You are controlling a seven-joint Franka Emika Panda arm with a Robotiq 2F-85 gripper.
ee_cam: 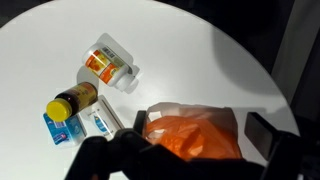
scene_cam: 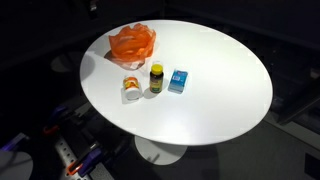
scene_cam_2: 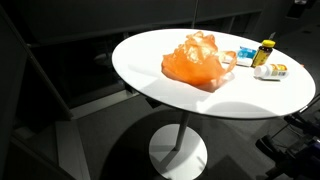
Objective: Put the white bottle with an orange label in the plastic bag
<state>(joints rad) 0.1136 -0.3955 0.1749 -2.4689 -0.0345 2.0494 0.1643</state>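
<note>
Bottle: the white bottle (scene_cam: 131, 89) with an orange label lay on its side on the table, outside the plastic bag (scene_cam: 132, 43) and near it
Row: in an exterior view, left to right, stood the white bottle, a dark bottle with a yellow cap (scene_cam: 156, 79) and a blue box (scene_cam: 178, 81)
Bag: orange, crumpled, near the table's edge
Gripper: in the wrist view the gripper (ee_cam: 195, 138) hung above the bag, jaws spread wide and grasping nothing
Surface: a round white table (scene_cam: 225, 95) on a pedestal
Room: dark all around
</note>
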